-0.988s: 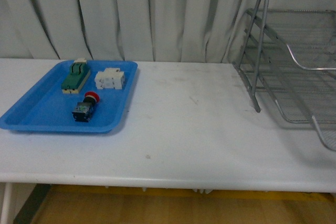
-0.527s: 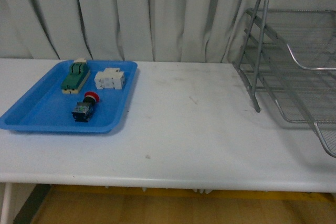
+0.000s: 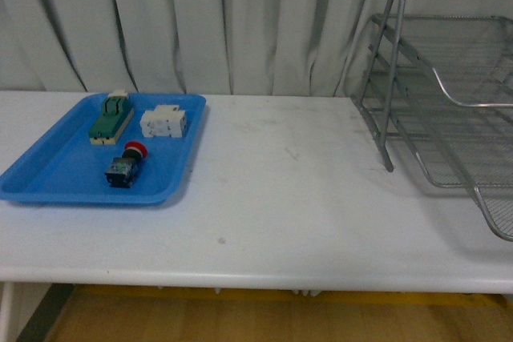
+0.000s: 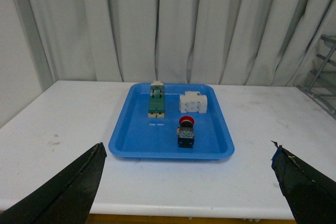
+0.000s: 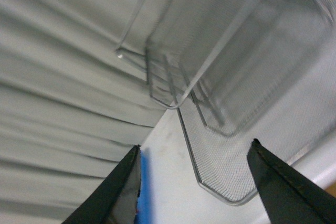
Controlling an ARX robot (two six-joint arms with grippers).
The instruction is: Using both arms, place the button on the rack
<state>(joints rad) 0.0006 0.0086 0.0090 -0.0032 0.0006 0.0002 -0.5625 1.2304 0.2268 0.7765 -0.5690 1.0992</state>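
Observation:
The button (image 3: 127, 163), with a red cap and a dark body, lies on its side in the flat blue tray (image 3: 48, 186) at the table's left. The silver wire-mesh rack (image 3: 437, 78) stands at the right. Neither arm shows in the front view. In the left wrist view my left gripper (image 4: 187, 147) is open and empty, back from the table's front edge, with the button (image 4: 186, 132) straight ahead between its fingers (image 4: 68, 192). In the right wrist view my right gripper (image 5: 196, 145) is open and empty, above and apart from the rack (image 5: 226, 77).
A green-and-cream block (image 3: 111, 118) and a white blocky part (image 3: 164, 122) lie in the blue tray behind the button. The white table (image 3: 280, 198) runs between the tray and the rack. Grey curtains hang behind. A sliver of the blue tray (image 5: 143, 192) shows in the right wrist view.
The whole front view has shifted slightly to the left. The button, the tray and the rack keep their places relative to each other.

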